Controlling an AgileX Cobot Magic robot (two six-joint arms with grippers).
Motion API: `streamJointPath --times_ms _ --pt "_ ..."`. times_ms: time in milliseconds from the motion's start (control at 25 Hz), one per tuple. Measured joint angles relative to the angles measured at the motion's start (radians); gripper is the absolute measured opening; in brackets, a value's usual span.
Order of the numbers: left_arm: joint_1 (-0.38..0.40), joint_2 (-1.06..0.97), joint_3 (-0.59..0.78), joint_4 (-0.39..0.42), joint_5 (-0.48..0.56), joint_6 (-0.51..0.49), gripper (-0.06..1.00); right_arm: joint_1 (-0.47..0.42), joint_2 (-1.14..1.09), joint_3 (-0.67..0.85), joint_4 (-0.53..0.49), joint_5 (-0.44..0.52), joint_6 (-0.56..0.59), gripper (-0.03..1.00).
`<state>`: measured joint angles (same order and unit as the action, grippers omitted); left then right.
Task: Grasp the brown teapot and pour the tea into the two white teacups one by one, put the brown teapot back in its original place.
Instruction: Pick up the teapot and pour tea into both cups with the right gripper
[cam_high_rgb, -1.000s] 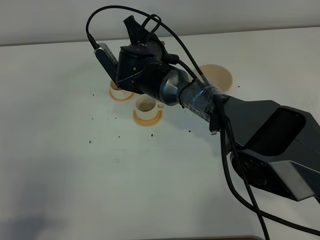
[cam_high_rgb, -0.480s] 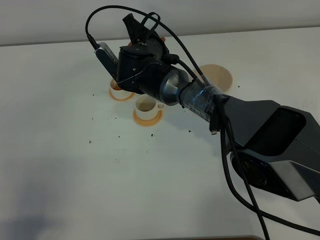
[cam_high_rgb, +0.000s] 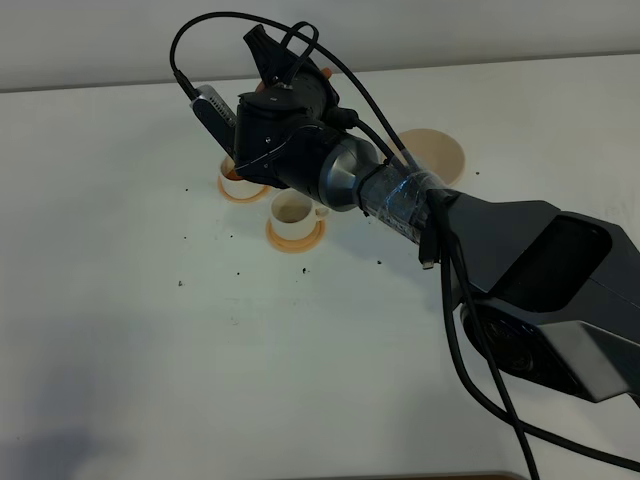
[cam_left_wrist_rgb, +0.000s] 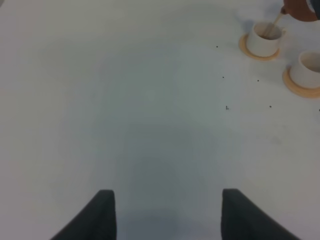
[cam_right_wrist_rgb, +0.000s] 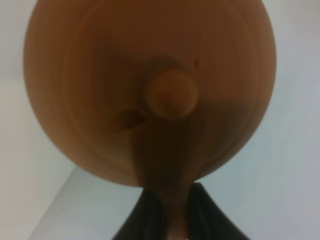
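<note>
My right gripper (cam_right_wrist_rgb: 167, 212) is shut on the loop handle of the brown teapot (cam_right_wrist_rgb: 150, 90), which fills the right wrist view with its knobbed lid facing the camera. In the high view this gripper (cam_high_rgb: 287, 75) holds the teapot (cam_high_rgb: 325, 76) tipped above the far white teacup (cam_high_rgb: 235, 180); the wrist hides most of the pot. In the left wrist view a thin stream of tea (cam_left_wrist_rgb: 275, 22) runs from the spout (cam_left_wrist_rgb: 300, 7) into that cup (cam_left_wrist_rgb: 262, 39). The second teacup (cam_high_rgb: 293, 209) (cam_left_wrist_rgb: 310, 70) stands beside it. The beige saucer (cam_high_rgb: 437, 152) is bare. My left gripper (cam_left_wrist_rgb: 167, 215) is open and empty, high over the table.
Each cup sits on an orange coaster (cam_high_rgb: 296, 234) (cam_left_wrist_rgb: 300, 89). Small dark specks dot the white table (cam_high_rgb: 150, 330). The right arm (cam_high_rgb: 520, 270) and its cables stretch across the right half of the high view.
The right wrist has shifted very slightly upward with the teapot still tipped over the far cup. The left gripper has not moved.
</note>
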<state>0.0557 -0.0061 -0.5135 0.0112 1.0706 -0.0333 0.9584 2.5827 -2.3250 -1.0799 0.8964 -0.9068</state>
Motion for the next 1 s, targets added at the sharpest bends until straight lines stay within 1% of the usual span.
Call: streamJointPath --times_ms 440,1000 --pt "0.000 0.000 0.000 0.001 0.000 0.000 0.47 0.001 0.000 0.000 -0.049 0.017 -0.023 0.09" --pt "0.000 0.000 0.000 0.001 0.000 0.000 0.47 0.008 0.000 0.000 -0.059 0.000 -0.030 0.09"
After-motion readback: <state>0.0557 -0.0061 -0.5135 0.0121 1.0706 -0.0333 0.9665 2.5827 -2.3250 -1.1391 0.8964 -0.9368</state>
